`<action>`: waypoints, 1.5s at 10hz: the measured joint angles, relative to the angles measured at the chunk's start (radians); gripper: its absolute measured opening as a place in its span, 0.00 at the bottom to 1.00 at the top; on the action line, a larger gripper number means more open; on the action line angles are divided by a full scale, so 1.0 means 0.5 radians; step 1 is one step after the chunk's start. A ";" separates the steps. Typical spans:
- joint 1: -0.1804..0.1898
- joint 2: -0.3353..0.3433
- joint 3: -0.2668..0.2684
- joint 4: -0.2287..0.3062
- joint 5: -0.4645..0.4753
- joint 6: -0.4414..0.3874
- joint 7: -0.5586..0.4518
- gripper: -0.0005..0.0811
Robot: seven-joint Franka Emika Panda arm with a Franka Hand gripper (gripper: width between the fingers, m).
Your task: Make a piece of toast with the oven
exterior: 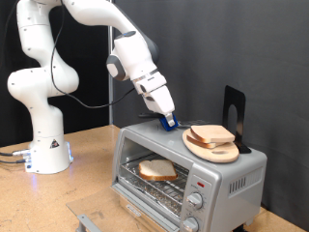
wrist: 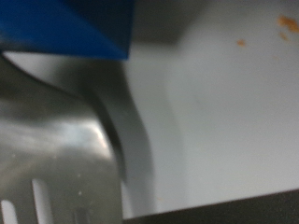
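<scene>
Exterior view showed the gripper down on the oven roof, at 9 o'clock of a wooden plate carrying two bread slices. The piece of toast lay on the rack inside the oven. A black stand stood at the plate's 1 o'clock. Wrist view only gave a blurred blue finger pad, a slotted metal spatula and grey surface. Couldn't tell if the fingers were spread or closed.

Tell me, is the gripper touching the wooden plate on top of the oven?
Apart. In the exterior view the gripper shows the spatula on the oven top between it and the plate.
</scene>
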 joint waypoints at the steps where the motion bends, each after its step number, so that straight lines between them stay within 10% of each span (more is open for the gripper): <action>1: -0.030 -0.017 0.040 -0.009 -0.087 0.004 0.066 1.00; 15: -0.133 -0.026 0.010 -0.086 -0.109 0.272 -0.038 1.00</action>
